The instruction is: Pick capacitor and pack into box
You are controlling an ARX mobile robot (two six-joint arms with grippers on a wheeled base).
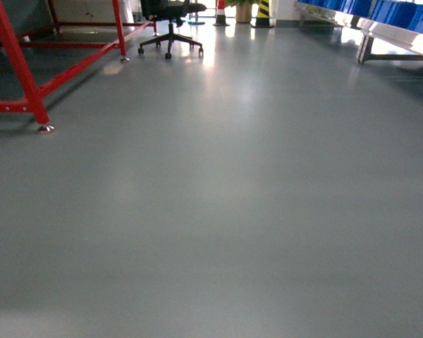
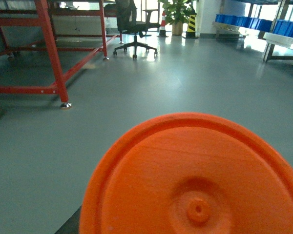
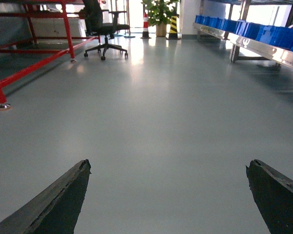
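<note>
Right gripper (image 3: 168,195): its two dark fingers (image 3: 58,200) stand wide apart at the lower corners of the right wrist view, nothing between them, only bare grey floor (image 3: 161,126) beneath.

Left gripper: its fingers are hidden in the left wrist view, so whether they are parted or closed cannot be told. The lower half of that view is filled by a large orange disc (image 2: 195,180) with a raised rim and a small central boss — very close to the lens. It blocks all sight of the fingertips. Whether this disc is the capacitor's end seen close up cannot be confirmed.

The pink box appears in none of the three views.

Surroundings — a red steel frame (image 1: 21,77) stands on a levelling foot at the left of the head view; a black office chair (image 1: 170,28) on castors lies beyond it. Farther back are a potted plant (image 3: 158,12), a red-and-white traffic cone (image 3: 145,24) and a yellow-and-black striped post (image 3: 174,27). Along the right runs metal shelving carrying blue bins (image 3: 263,31).
</note>
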